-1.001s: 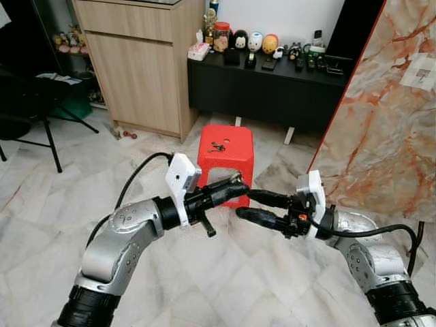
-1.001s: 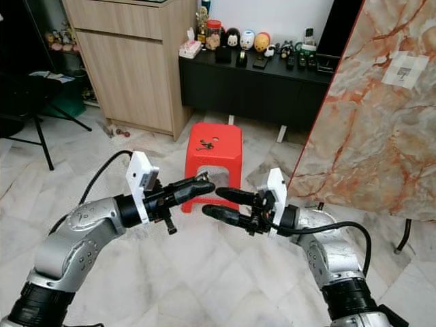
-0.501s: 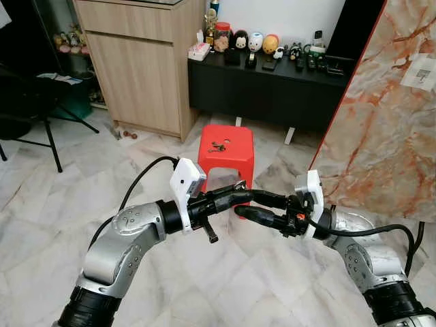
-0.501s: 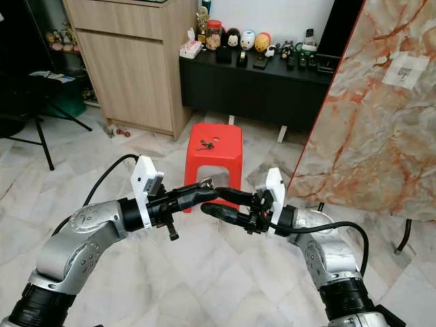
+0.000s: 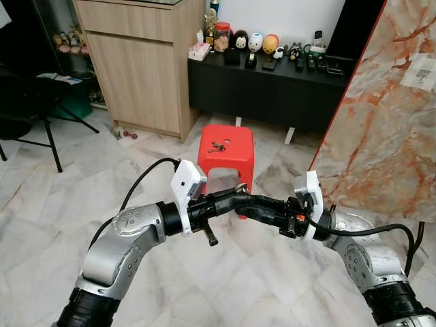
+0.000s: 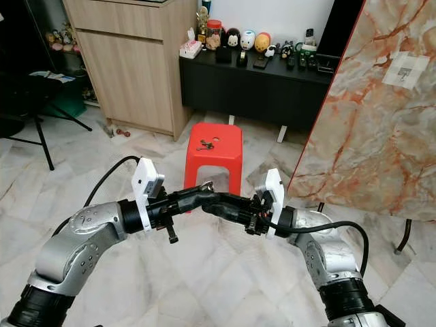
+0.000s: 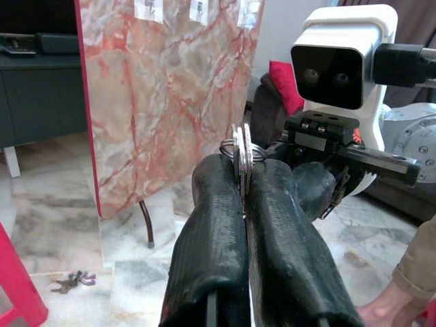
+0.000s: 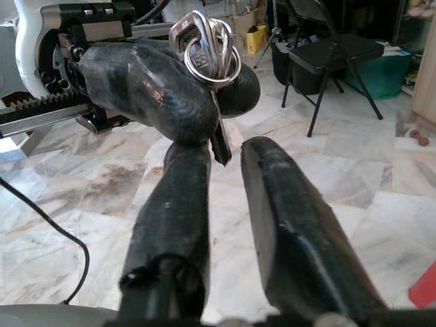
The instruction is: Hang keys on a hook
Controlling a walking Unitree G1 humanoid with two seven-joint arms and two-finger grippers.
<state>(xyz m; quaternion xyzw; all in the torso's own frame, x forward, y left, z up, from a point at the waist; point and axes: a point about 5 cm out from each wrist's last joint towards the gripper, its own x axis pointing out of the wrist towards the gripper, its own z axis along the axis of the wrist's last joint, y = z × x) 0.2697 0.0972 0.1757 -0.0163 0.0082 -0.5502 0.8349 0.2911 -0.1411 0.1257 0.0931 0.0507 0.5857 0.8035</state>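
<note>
A bunch of silver keys on a ring (image 7: 240, 146) is pinched in the tips of my left gripper (image 5: 238, 191), which is shut on it. The two grippers meet at chest height over the marble floor. My right gripper (image 8: 226, 150) is open, and one key's blade (image 8: 219, 139) hangs down between the tips of its two fingers. In the eye views the right gripper (image 5: 246, 203) overlaps the left fingertips from the right. A second, darker bunch of keys (image 5: 219, 145) lies on top of the red stool (image 5: 226, 158) just beyond the grippers.
A tall marble-patterned slab (image 5: 381, 116) leans at the right. Behind the stool stand a black low cabinet (image 5: 272, 92) with figurines and a wooden cupboard (image 5: 136, 68). A folding chair (image 5: 30, 116) is at far left. A person's bare foot is on the floor.
My left gripper has moved right with the keys until its tips reach into the right gripper's open fingers. The right arm has barely moved.
</note>
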